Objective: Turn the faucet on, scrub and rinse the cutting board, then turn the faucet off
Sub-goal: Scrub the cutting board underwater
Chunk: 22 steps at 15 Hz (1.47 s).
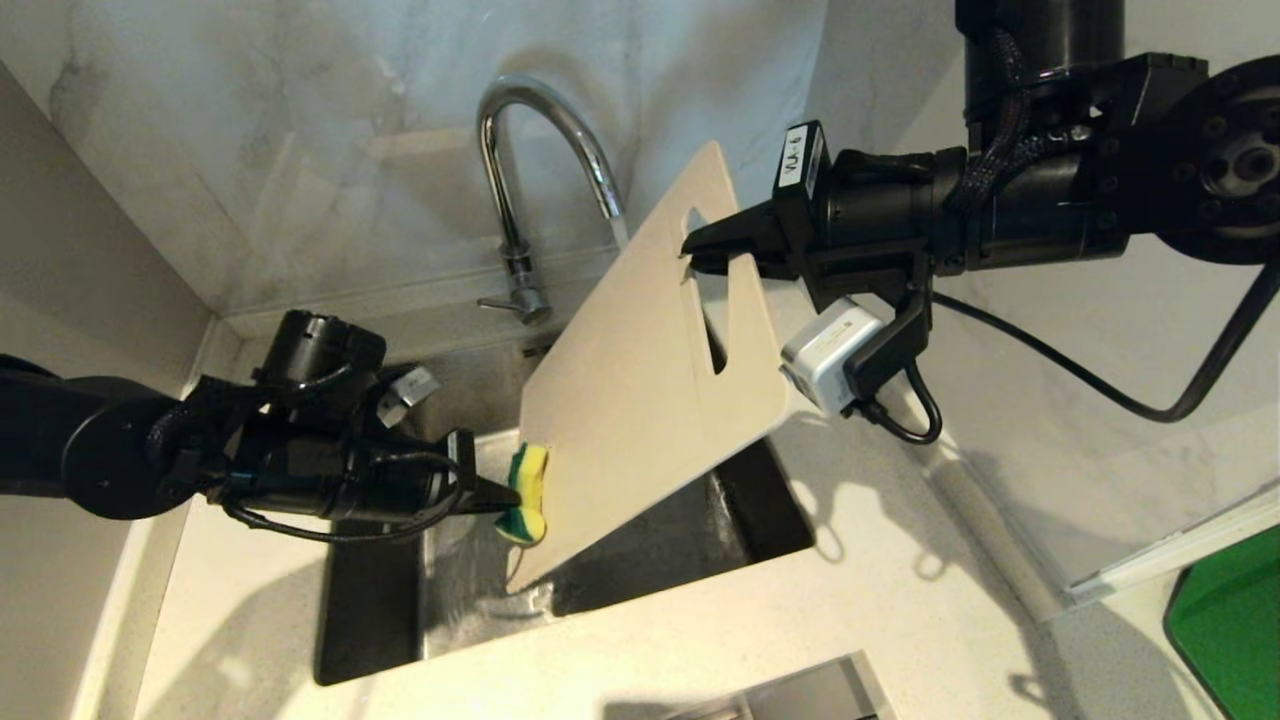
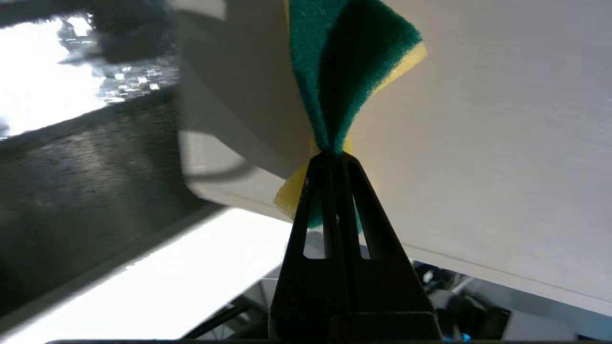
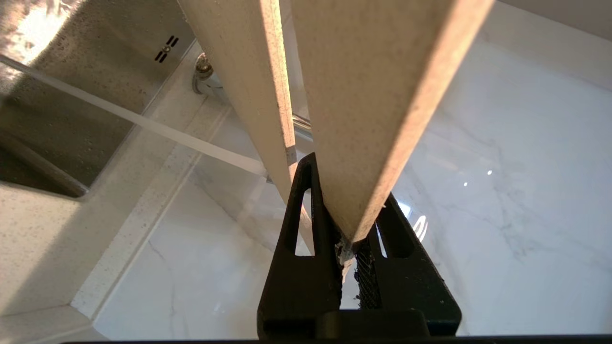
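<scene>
Fingers of the right gripper (image 1: pixel 712 250) clench the cutting board (image 1: pixel 640 390) at the strip beside its handle slot, holding it tilted over the sink (image 1: pixel 760 520), high end to the right and far, low corner down in the basin. In the head view the left gripper (image 1: pixel 505 495) comes in from the left with its fingers clamped on a green and yellow sponge (image 1: pixel 528 495), which touches the board's lower left edge. Behind the board the faucet (image 1: pixel 520 200) rises from the far rim of the sink, its arched spout ending just beside the board's upper edge; the small lever (image 1: pixel 497 303) sticks out to the left at its base. A pale desk (image 1: pixel 900 600) surrounds the sink, and a green object (image 1: pixel 1235 620) shows at the near right corner.

From the left wrist, the fingers (image 2: pixel 356 191) pinch the sponge (image 2: pixel 349 67) so that it folds, its yellow face pressed against the board (image 2: pixel 478 143), with the dark wet basin (image 2: pixel 71 181) beyond.

From the right wrist, the fingers (image 3: pixel 306 220) grip the board (image 3: pixel 377 95) edge-on, the slot showing as a gap between two pale strips. Sink (image 3: pixel 62 110), desk (image 3: pixel 57 248) and marble wall (image 3: pixel 502 191) lie behind.
</scene>
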### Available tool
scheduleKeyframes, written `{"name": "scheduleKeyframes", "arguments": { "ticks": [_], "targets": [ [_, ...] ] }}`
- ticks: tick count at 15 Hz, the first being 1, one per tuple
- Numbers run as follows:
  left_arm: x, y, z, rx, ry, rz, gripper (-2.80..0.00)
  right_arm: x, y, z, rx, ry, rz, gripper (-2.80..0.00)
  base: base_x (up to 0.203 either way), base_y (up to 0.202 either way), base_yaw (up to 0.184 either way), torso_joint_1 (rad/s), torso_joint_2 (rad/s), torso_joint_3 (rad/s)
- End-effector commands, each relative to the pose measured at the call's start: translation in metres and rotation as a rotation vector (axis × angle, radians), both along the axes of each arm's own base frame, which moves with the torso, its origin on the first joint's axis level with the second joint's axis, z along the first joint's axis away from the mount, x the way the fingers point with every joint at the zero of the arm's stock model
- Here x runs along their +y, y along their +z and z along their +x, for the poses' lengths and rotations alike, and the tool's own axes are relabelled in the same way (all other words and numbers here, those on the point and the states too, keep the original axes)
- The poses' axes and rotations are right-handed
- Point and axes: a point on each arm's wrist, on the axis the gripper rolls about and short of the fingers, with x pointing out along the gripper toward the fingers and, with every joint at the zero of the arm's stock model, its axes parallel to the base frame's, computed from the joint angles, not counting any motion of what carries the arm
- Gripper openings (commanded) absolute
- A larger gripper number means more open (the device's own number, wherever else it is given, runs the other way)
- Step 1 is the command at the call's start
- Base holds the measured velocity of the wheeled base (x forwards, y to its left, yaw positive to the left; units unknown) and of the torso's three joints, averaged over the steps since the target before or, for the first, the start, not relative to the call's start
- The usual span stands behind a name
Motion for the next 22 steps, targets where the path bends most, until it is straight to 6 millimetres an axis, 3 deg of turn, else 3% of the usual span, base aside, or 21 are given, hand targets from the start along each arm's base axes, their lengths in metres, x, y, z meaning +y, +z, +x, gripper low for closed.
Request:
{"name": "scheduleKeyframes", "arguments": {
  "ticks": [1, 7, 14, 16, 22],
  "targets": [
    [0.007, -0.016, 0.003, 0.040, 0.018, 0.019, -2.80, 0.000, 0.000, 0.000, -0.009, 0.005, -0.004, -2.80, 0.000, 0.000, 0.000, 0.000, 0.00, 0.000],
    [0.018, -0.043, 0.003, 0.051, 0.043, 0.033, -2.80, -0.001, 0.001, -0.001, -0.009, 0.004, -0.001, -2.80, 0.000, 0.000, 0.000, 0.000, 0.00, 0.000],
    [0.026, -0.043, 0.004, 0.038, 0.058, 0.036, -2.80, -0.001, 0.002, -0.002, -0.011, 0.003, -0.001, -2.80, 0.000, 0.000, 0.000, 0.000, 0.00, 0.000],
    [0.029, -0.035, 0.003, 0.013, 0.067, 0.025, -2.80, -0.002, 0.004, -0.005, -0.018, 0.003, 0.002, -2.80, 0.000, 0.000, 0.000, 0.000, 0.00, 0.000],
    [0.050, 0.026, -0.027, -0.154, 0.103, -0.048, -2.80, -0.008, 0.002, -0.020, -0.005, 0.002, -0.005, -2.80, 0.000, 0.000, 0.000, 0.000, 0.00, 0.000]
  ]
}}
